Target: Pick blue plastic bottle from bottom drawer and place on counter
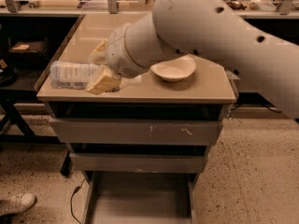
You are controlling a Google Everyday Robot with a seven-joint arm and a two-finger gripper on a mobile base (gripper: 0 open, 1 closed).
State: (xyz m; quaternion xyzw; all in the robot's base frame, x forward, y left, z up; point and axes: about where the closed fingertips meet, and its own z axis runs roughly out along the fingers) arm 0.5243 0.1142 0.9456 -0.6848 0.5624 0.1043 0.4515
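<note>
view: you look down from the front, close to the desk (205, 85)
arm: gripper (96, 65) at its front edge, clamping blue plastic bottle (69, 74)
</note>
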